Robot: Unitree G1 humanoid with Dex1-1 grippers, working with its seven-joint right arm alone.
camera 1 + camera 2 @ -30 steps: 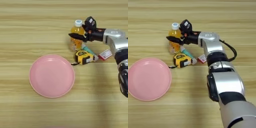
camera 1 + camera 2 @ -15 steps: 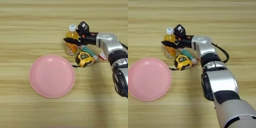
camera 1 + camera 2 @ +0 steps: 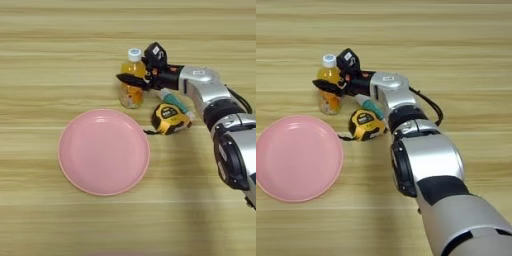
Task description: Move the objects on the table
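Currently the right gripper is part open around the orange-juice bottle, black fingers just below the white cap. Bottle stands upright on the table, just beyond the far-right rim of the pink plate. Tape measure lies near the plate's right edge, its strap trailing toward it. Glue stick lies just beyond the tape measure, partly under the silver forearm. Red-white packet cannot be made out.
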